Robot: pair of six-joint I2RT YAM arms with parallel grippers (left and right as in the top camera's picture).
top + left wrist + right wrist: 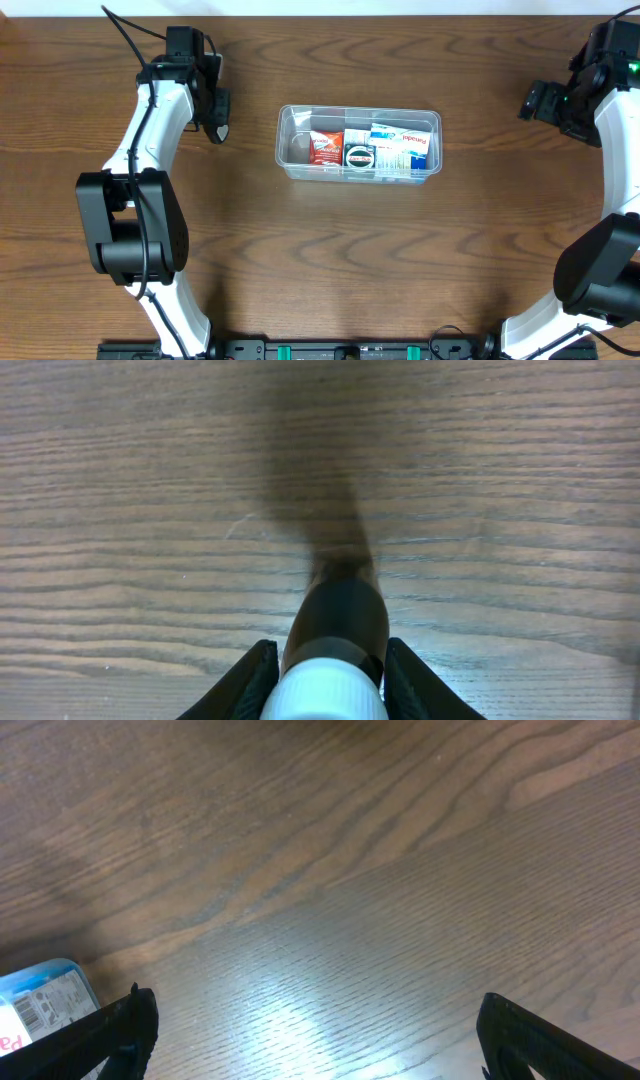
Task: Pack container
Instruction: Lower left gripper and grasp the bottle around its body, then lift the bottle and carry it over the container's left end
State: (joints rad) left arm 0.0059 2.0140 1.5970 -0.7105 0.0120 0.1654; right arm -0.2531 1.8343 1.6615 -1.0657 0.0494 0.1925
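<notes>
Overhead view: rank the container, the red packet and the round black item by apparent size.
1. container
2. red packet
3. round black item, only slightly smaller than the packet

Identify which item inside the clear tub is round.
The black tin with a white label, in the middle of the container, between the red packet and the blue-and-white boxes. It alone is circular; the others are rectangular.

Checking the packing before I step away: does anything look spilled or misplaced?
Nothing spilled or damaged. One dark, white-capped item is outside the container, off to its left, between the left claw's fingers. The container's left end is bare.
</notes>
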